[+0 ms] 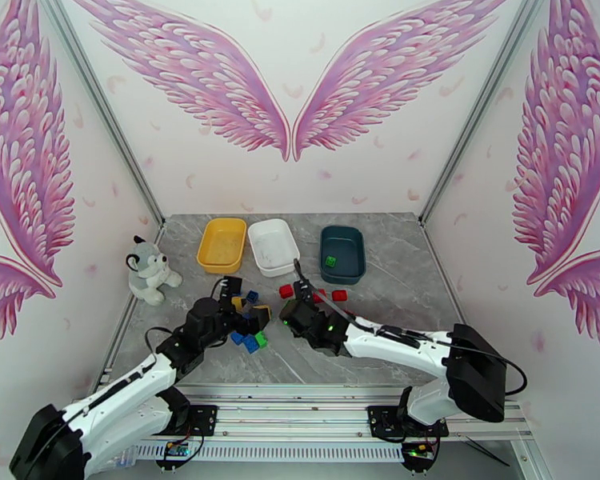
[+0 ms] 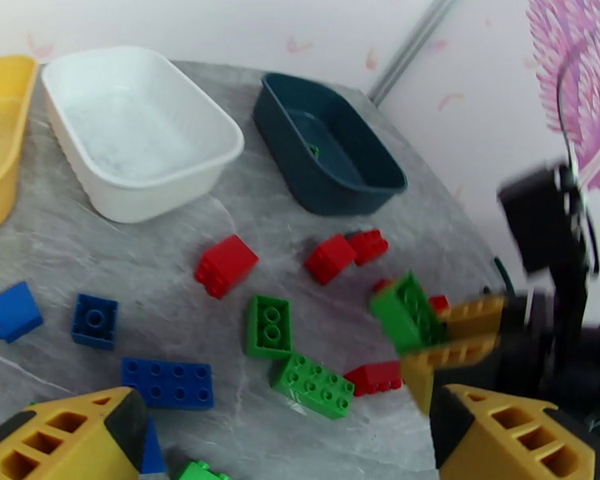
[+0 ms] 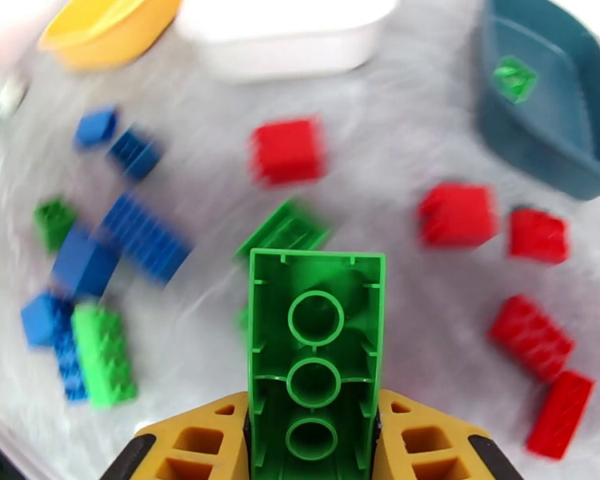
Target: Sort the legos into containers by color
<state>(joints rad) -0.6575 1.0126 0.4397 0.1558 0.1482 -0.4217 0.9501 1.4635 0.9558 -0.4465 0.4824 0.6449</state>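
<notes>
My right gripper (image 3: 316, 430) is shut on a long green lego (image 3: 316, 338), which hangs above the table with its hollow underside toward the camera. From the left wrist, the same green lego (image 2: 408, 310) sits in the right gripper (image 2: 452, 346). Loose legos lie below: red (image 2: 226, 265), green (image 2: 269, 326) and blue (image 2: 167, 382). My left gripper (image 2: 284, 442) is open above the blue and green ones, holding nothing. At the back stand the yellow container (image 1: 222, 246), the white container (image 1: 273, 243) and the dark teal container (image 1: 350, 270), which holds one green lego (image 1: 330, 260).
A plush husky (image 1: 150, 271) sits at the table's left edge, beside the yellow tray. Both grippers (image 1: 252, 314) (image 1: 294, 314) are close together over the brick pile in the middle. Red bricks (image 1: 339, 295) lie in front of the teal tray.
</notes>
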